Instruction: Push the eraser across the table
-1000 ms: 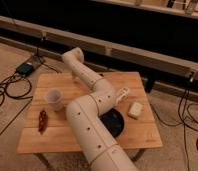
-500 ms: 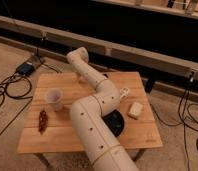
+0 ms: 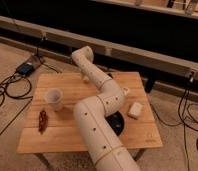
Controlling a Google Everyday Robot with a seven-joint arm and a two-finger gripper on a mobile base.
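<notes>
The light wooden table (image 3: 67, 132) fills the middle of the camera view. My white arm rises from the bottom, bends at an elbow over the table's right half, and reaches to the far left. The gripper (image 3: 85, 78) hangs from the arm's end, low over the far part of the table. A small dark shape (image 3: 110, 75) at the far edge, just right of the arm, looks like the eraser; the arm partly covers it. The gripper is a little left of it.
A translucent cup (image 3: 54, 98) stands on the left half. A reddish-brown item (image 3: 42, 120) lies near the front left. An off-white rounded block (image 3: 135, 110) and a dark round disc (image 3: 117, 122) are on the right. Cables and a box (image 3: 26, 68) lie on the floor at left.
The far end of my arm has shifted a little to the right and toward the far edge. The cup, the block and the other items have not moved.
</notes>
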